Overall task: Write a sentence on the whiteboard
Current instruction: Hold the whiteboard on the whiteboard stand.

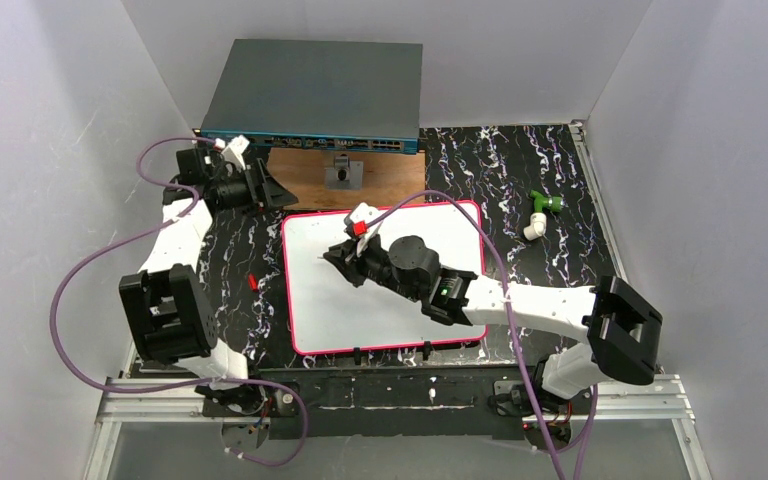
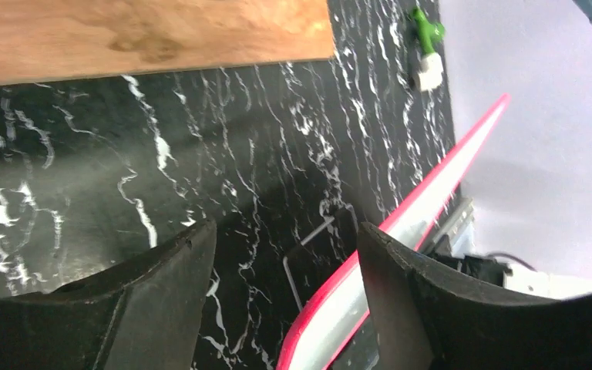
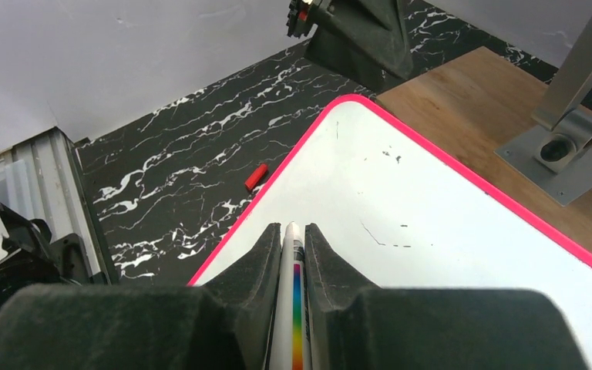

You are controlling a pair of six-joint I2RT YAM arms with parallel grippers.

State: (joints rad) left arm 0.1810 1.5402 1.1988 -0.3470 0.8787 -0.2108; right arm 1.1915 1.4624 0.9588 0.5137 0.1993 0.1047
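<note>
Two arm bases are bolted at the bottom of the top view. Just beyond them the whiteboard (image 1: 385,300) stands tilted on the black marbled counter (image 1: 540,270) at centre frame, its clipped long edge nearest the bases. A narrow strip of counter lies open at the board's left, with a small red cap (image 1: 252,282) on it. A wider stretch opens at its right, with a green-and-white fitting (image 1: 540,212) toward the upper right. The board's far edge meets a wooden board (image 1: 305,185), and a dark flat box (image 1: 315,95) sits beyond.

The whiteboard's face is white inside a pink-red rim, marked by a few dark specks and one faint thin stroke.

The right arm (image 1: 530,305) reaches in from the lower right, low across the board. The right jaws are closed tight on a white marker (image 3: 293,308) with a rainbow stripe, its tip aimed toward the board's far-left corner; whether it touches cannot be told. The left arm (image 1: 175,240) is folded at the upper left. The left jaws are spread wide with nothing between them, over bare counter just beside the board's rim.
</note>
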